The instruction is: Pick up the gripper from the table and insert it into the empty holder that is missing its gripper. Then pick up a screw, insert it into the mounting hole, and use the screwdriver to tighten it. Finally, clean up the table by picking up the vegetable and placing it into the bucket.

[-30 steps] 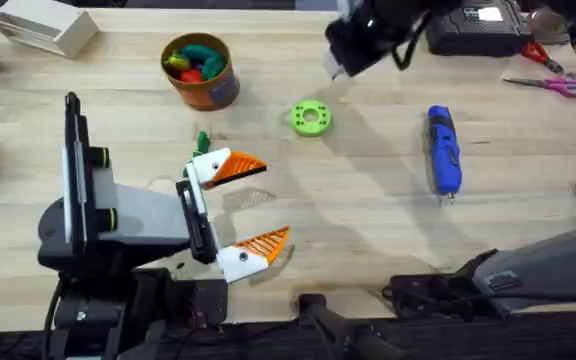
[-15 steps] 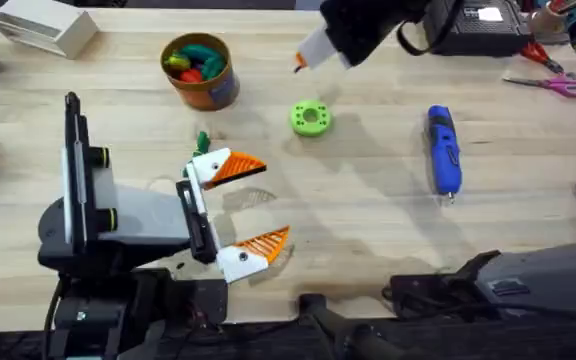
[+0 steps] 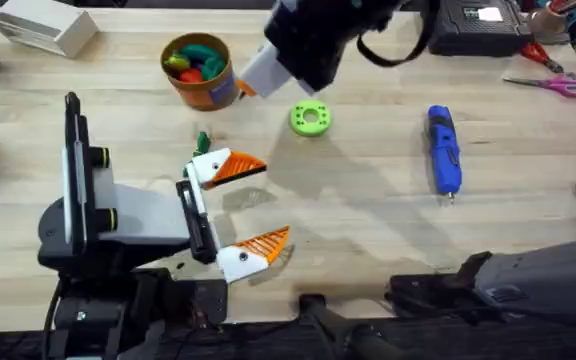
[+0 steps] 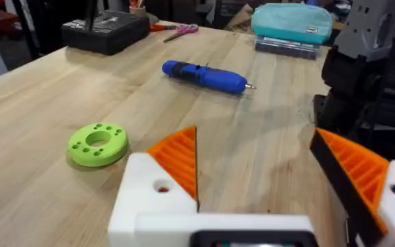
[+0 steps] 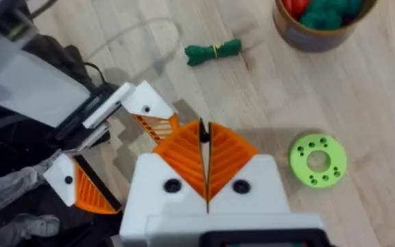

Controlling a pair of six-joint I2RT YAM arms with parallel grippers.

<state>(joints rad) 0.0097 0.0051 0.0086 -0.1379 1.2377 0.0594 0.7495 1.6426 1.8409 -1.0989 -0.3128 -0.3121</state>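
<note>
The vegetable (image 3: pixel 201 142), dark green with a thin stem, lies on the table just beyond my left gripper (image 3: pixel 273 200); it also shows as the vegetable (image 5: pixel 212 50) in the right wrist view. That left gripper (image 4: pixel 266 168) stands open and empty. The orange bucket (image 3: pixel 200 70) at the far left holds green and red toys, seen too as the bucket (image 5: pixel 317 24). My right gripper (image 3: pixel 249 84) hangs just right of the bucket, and the right gripper (image 5: pixel 204 147) has its orange fingers shut on a small dark screw. The blue screwdriver (image 3: pixel 443 150) lies at the right. The gripper to be inserted already sits in its holder on my left arm.
A bright green ring (image 3: pixel 310 118) lies between bucket and screwdriver. A white box (image 3: pixel 43 30) sits far left, a black case (image 3: pixel 473 25) and scissors (image 3: pixel 548 85) far right. A teal pouch (image 4: pixel 293 20) lies beyond the screwdriver (image 4: pixel 204 75).
My right arm has swung left along the far side of the table, from right of the green ring to beside the bucket. The left arm has not moved.
</note>
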